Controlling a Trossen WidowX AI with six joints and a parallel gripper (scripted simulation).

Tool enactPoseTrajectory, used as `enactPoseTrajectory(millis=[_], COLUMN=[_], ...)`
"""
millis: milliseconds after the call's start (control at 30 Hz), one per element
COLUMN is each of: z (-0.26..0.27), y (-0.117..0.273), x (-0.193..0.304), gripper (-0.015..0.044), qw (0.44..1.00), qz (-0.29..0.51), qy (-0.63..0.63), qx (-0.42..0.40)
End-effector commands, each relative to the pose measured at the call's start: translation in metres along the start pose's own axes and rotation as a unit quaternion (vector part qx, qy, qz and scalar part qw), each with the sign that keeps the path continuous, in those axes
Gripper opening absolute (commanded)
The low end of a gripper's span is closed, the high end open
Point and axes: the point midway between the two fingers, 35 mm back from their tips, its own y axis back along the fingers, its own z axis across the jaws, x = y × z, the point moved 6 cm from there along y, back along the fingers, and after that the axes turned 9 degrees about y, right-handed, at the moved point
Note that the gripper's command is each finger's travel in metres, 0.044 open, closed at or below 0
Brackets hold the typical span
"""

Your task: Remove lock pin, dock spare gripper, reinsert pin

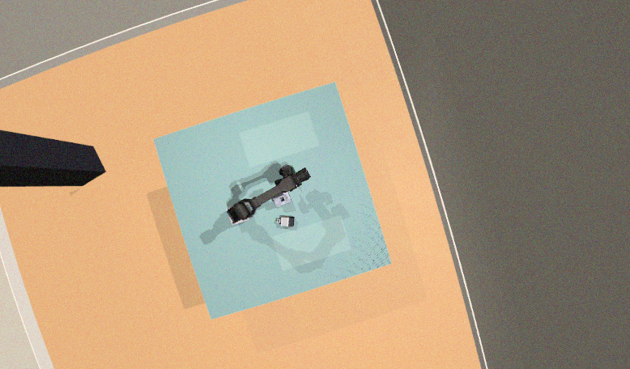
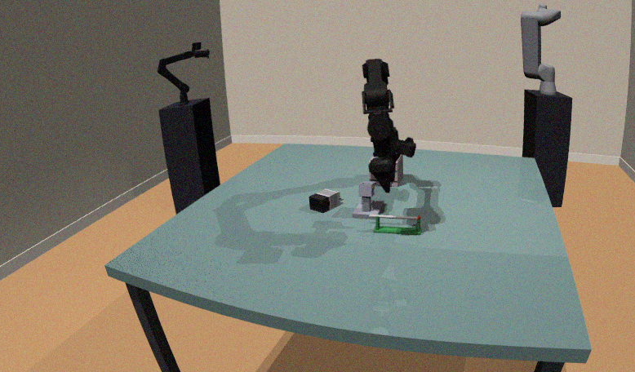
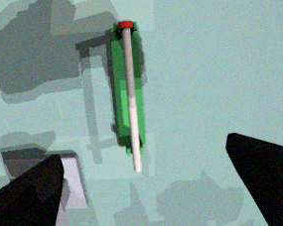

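The lock pin [image 2: 396,216] [image 3: 129,74], a pale rod with a red end, lies along the top of the green rack [image 2: 397,230] [image 3: 118,64] in front of the mount. The grey mount [image 1: 287,200] [image 2: 366,189] [image 3: 74,183] stands upright; its top shows a dark square opening in the top view. The spare gripper [image 1: 287,221] [image 2: 327,197], a white block with a black end and a small spigot, lies on the table apart from the mount. My gripper [image 2: 386,188] [image 3: 147,154] is open and empty, above the table beside the mount, with the pin visible beyond its fingers. The top view hides my fingertips.
The teal table [image 1: 193,150] [image 2: 310,290] carries my arm's base behind the mount. The mount's post stands close to my gripper in the exterior view. Two other arms stand on dark pedestals [image 2: 185,152] [image 2: 546,138] beyond the table.
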Motion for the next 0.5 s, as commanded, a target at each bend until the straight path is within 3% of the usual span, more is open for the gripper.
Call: enactPoseTrajectory(millis=[0,100,200,333,467], z=[0.000,-0.001,0.011,0.037,0.070], y=[0.028,0.020,0.017,0.015,0.016], x=[-0.003,0.001,0.044,0.102,0.152], gripper=[0.0440,0.0440,0.0440,0.0440,0.0440], qw=[1.000,1.000,0.985,0.919,0.809], qz=[0.000,0.001,0.020,0.051,0.085], qy=[-0.002,-0.010,-0.167,-0.384,-0.571], qx=[0.006,0.007,-0.028,-0.073,-0.111])
